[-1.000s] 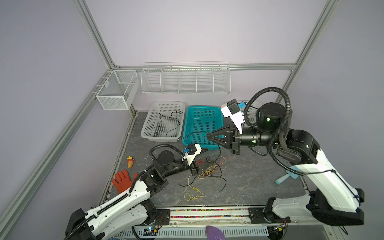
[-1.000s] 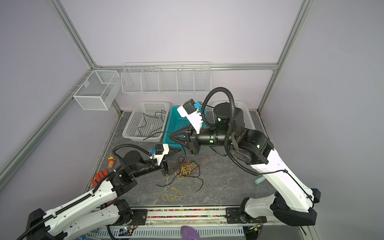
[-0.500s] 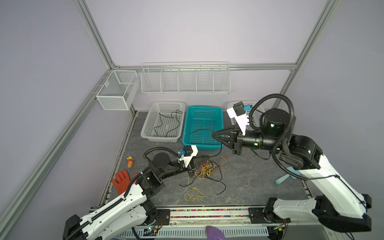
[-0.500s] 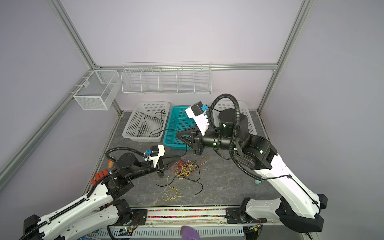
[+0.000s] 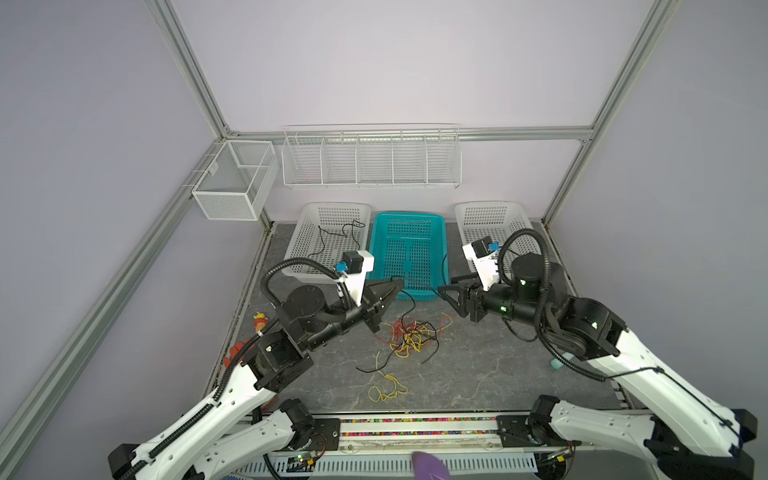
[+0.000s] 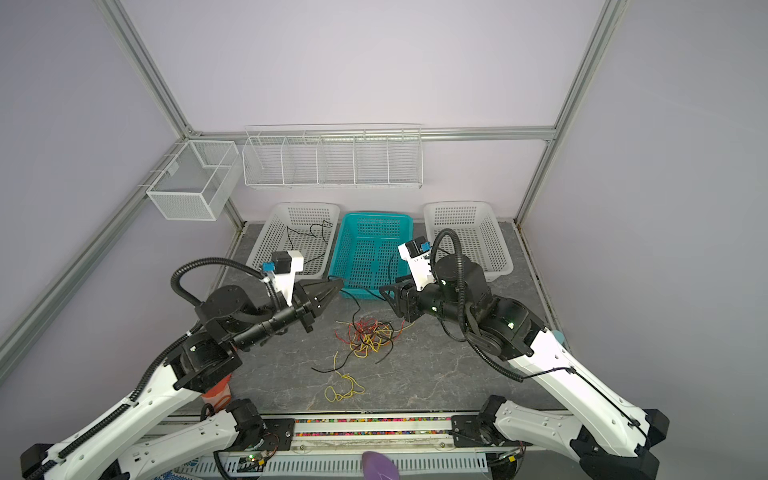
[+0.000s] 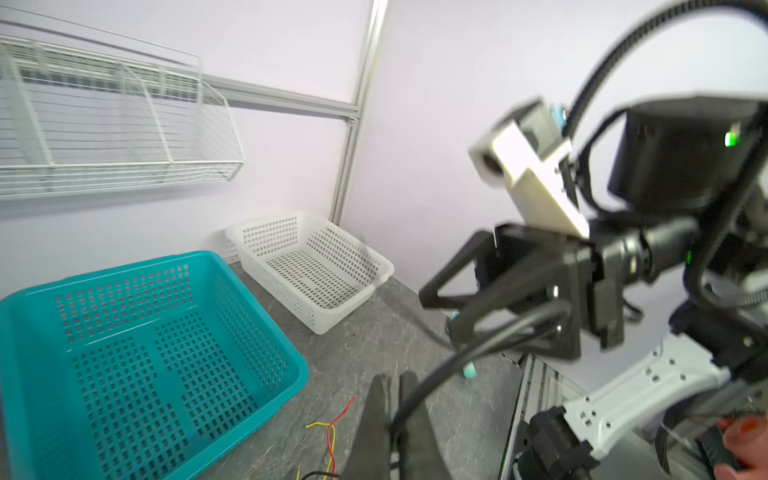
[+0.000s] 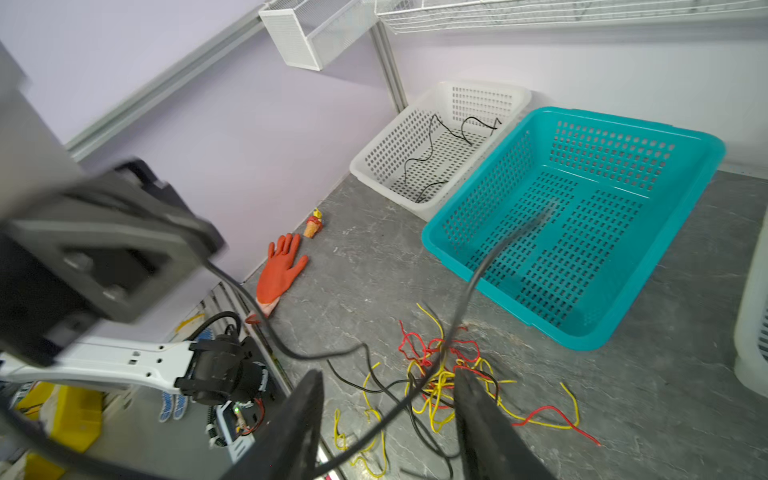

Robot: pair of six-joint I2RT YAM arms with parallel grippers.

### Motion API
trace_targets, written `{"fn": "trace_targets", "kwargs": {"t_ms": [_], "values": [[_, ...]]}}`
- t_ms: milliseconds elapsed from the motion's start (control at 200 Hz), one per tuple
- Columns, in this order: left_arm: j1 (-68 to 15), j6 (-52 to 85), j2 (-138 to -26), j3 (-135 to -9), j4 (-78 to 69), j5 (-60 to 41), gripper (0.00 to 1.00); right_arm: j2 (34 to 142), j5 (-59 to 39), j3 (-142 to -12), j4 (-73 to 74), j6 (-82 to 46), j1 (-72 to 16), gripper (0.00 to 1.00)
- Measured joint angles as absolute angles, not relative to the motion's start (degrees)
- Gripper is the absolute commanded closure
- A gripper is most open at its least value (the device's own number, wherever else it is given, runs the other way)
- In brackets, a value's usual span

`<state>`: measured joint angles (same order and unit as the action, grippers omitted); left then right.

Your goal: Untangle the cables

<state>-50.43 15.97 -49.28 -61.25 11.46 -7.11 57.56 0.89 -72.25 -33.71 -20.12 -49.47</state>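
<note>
Both top views are bright and evenly lit by soft light from above, with only faint shadows on the grey tabletop (image 5: 478, 374) and frame rails (image 5: 192, 70) that splay toward the corners. The left wrist view is smeared with motion blur. The right gripper (image 7: 436, 313) and wire shelf (image 7: 116, 124) look soft, and the left gripper (image 8: 205, 249) and black cable (image 8: 473, 278) near the lens are out of focus.

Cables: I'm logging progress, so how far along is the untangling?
Done: one black cable lies in the left white basket. In hand: the left gripper is shut on a second black cable; the right gripper is open. Left: the red, yellow and black tangle on the table.
</note>
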Motion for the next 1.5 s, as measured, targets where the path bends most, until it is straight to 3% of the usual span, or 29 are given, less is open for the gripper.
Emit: {"fn": "trace_targets", "kwargs": {"t_ms": [225, 405, 935, 1195, 1499], "values": [[-50.43, 19.49, -55.9, -78.54, 24.49, -1.61, 1.0, 52.93, 1.34, -62.13, -28.97, -19.57, -49.47, 0.35], [-50.43, 20.53, -60.55, -90.28, 34.3, 3.36, 1.0, 53.63, -4.8, -55.86, -23.44, -19.55, -49.47, 0.34], [-50.43, 18.72, -71.2, -124.22, 51.55, 15.64, 1.0, 58.63, -11.75, -50.11, -11.2, -19.51, -51.92, 0.34], [-50.43, 12.53, -71.61, -126.67, 52.42, 21.54, 1.0, 60.64, -11.84, -49.63, -10.72, -19.22, -52.62, 0.34], [-45.58, 1.74, -72.69, -114.21, 47.9, 31.09, 1.0, 55.09, -9.93, -49.15, -11.18, -18.37, -52.77, 0.34]]}}
